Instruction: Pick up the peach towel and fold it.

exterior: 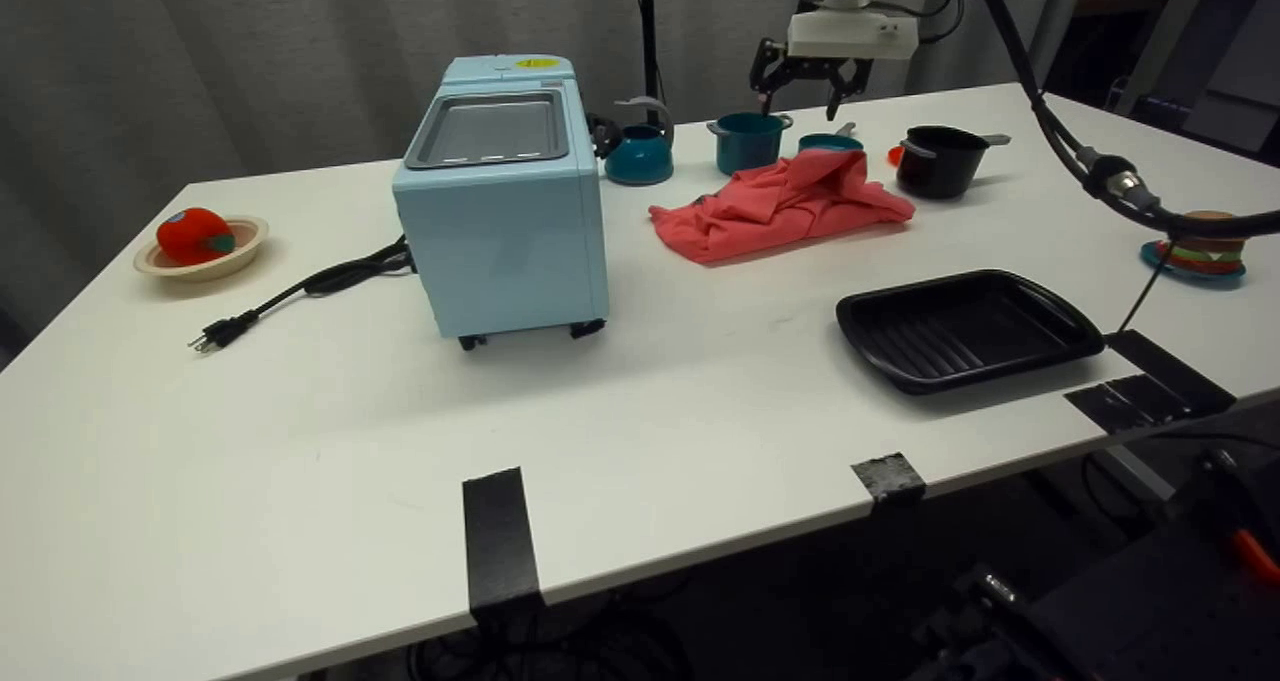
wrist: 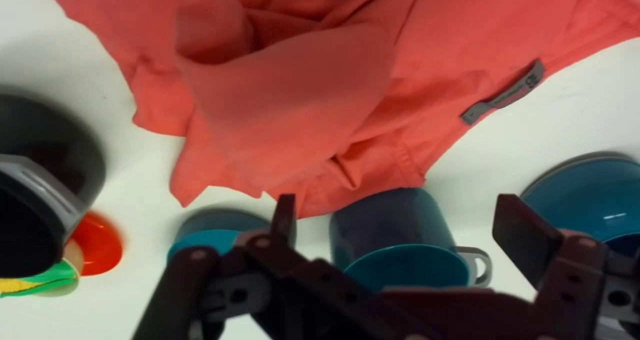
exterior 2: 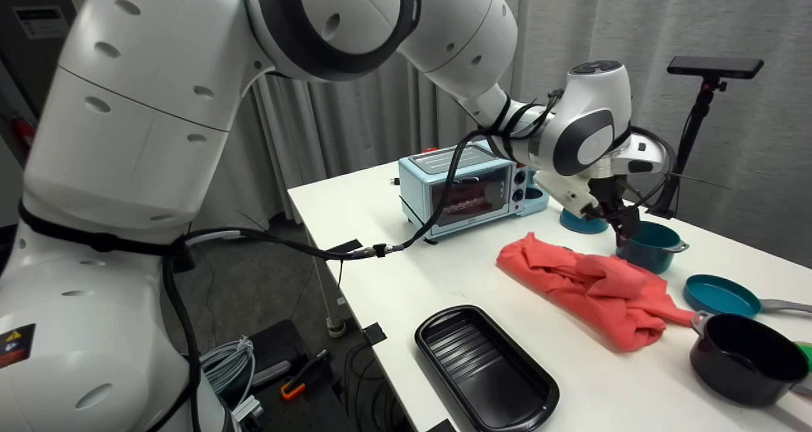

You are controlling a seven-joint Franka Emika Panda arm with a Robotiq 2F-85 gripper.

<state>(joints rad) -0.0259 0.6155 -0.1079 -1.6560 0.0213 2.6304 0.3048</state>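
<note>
The peach towel, a coral-red cloth, lies crumpled on the white table. It shows in both exterior views (exterior: 785, 206) (exterior 2: 590, 283). In the wrist view the towel (wrist: 295, 95) fills the upper part, with a raised fold in the middle and a grey label on one edge. My gripper is open and empty in an exterior view (exterior: 800, 106), above the teal pot (exterior: 748, 144) behind the towel. In the wrist view the gripper's fingers (wrist: 396, 202) stand wide apart on either side of the pot (wrist: 390, 225). The towel's edge reaches the pot. The towel's underside is hidden.
A teal kettle (exterior: 640, 156), a teal pan (exterior 2: 720, 295) and a black pot (exterior 2: 745, 362) stand close around the towel. A light blue toaster oven (exterior: 505, 231) is beside it. A black baking tray (exterior 2: 485, 368) lies on the robot's side. A cable hangs along the arm.
</note>
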